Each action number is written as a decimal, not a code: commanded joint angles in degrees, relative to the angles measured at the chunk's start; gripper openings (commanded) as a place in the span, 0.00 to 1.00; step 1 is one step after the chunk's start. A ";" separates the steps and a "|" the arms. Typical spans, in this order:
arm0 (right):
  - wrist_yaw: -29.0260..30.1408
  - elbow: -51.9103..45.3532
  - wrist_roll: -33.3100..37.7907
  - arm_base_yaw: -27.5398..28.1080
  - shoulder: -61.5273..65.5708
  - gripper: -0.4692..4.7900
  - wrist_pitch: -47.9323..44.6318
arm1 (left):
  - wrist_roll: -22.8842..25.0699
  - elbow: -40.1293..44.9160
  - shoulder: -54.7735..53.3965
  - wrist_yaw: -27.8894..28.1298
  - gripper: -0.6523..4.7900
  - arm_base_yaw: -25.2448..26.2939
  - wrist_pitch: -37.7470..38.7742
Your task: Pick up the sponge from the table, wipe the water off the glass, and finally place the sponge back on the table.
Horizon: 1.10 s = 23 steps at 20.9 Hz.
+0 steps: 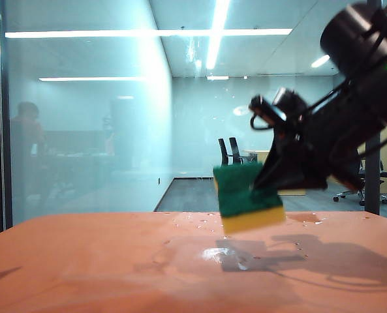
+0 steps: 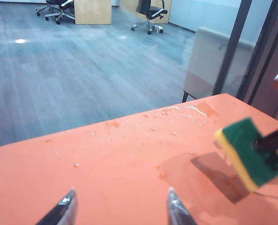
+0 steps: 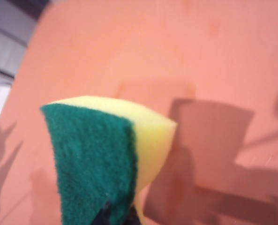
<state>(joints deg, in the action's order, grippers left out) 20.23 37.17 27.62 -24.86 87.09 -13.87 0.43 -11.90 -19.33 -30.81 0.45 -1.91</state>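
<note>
Overhead, right gripper (image 1: 266,186) fingers pinch the green-and-yellow foam sponge (image 1: 248,197); left gripper (image 2: 120,206) fingers gape, empty.

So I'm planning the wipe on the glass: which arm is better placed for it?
Right. The right gripper is shut on the sponge, lifted off the table near the glass. The left gripper hangs open and empty.
</note>
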 commanded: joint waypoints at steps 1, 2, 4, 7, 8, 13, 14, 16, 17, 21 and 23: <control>4.17 0.02 2.78 -0.33 4.87 0.07 -2.58 | 0.20 -0.20 0.07 -0.07 0.57 0.00 -0.68; 5.11 0.02 3.13 -0.33 6.58 0.07 -3.69 | 0.20 -0.20 0.07 -0.02 0.57 0.00 -0.55; 5.42 0.02 4.13 -0.33 9.29 0.07 -6.16 | 0.20 -0.20 0.07 -0.04 0.57 0.00 -0.52; 5.38 0.04 4.13 -0.33 10.93 0.07 -7.43 | 0.17 -0.20 0.07 -0.04 0.57 0.00 -0.35; 5.40 0.04 4.13 -0.33 10.95 0.10 -7.45 | 0.20 -0.20 0.07 -0.04 0.57 0.00 -0.35; 5.42 0.04 5.09 -0.33 10.95 0.46 -7.45 | 0.20 -0.20 0.07 -0.04 0.57 0.00 -0.33; 5.42 0.04 5.25 -0.33 10.95 0.54 -7.48 | 0.20 -0.20 0.07 -0.04 0.57 0.00 -0.33; 5.44 0.04 5.40 -0.33 10.95 0.64 -7.48 | 0.20 -0.20 0.07 -0.04 0.57 0.00 -0.33; 5.46 0.07 5.38 -0.33 10.95 0.68 -7.50 | 0.20 -0.20 0.07 -0.04 0.57 0.00 -0.33; 5.25 0.31 5.38 -0.31 10.75 0.76 -7.65 | 0.20 -0.20 0.07 -0.04 0.57 0.00 -0.31; 5.18 0.61 5.38 -0.31 10.47 0.79 -7.54 | 0.17 -0.20 0.04 -0.04 0.57 0.00 -0.28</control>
<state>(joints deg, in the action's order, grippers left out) 25.32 37.28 32.99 -25.10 98.15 -20.51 0.40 -11.90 -19.33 -30.81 0.45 -1.85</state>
